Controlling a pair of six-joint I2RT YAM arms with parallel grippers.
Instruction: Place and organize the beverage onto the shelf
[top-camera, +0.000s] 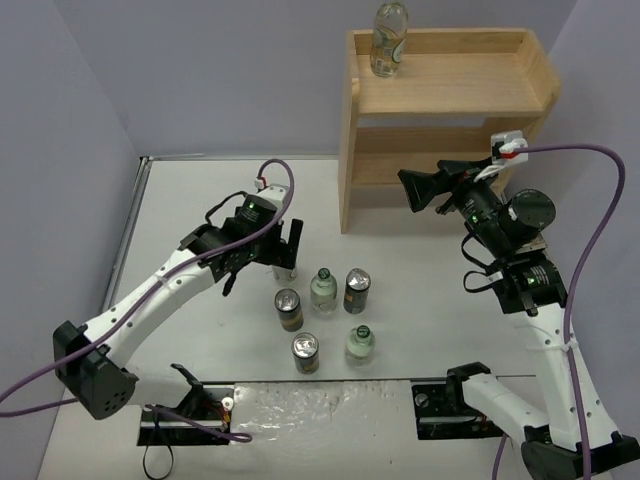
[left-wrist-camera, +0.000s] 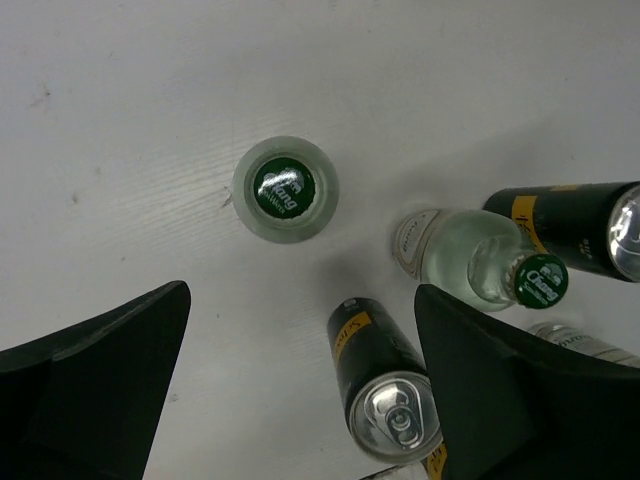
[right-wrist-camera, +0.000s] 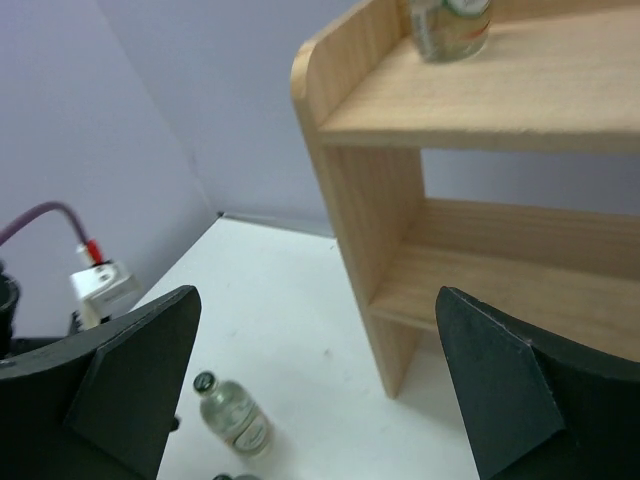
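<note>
Standing on the white table (top-camera: 420, 300): three slim dark silver-topped cans (top-camera: 305, 352), two clear green-capped bottles (top-camera: 360, 345). Hovering beyond over a third bottle (left-wrist-camera: 286, 190), left gripper (top-camera: 286, 248) spread wide, empty. Gaping empty farther back, right gripper (top-camera: 408, 190) before the light wooden two-tier shelf (top-camera: 450, 90) holding a fourth bottle (top-camera: 389, 40) on top.

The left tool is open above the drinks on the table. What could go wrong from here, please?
1. The left tool hangs open above one bottle, but a can and a second bottle stand close by; coming down, it may tip them.
2. On the shelf, one drink already stands at the top tier's left end; setting the next one beside it could knock it.
</note>
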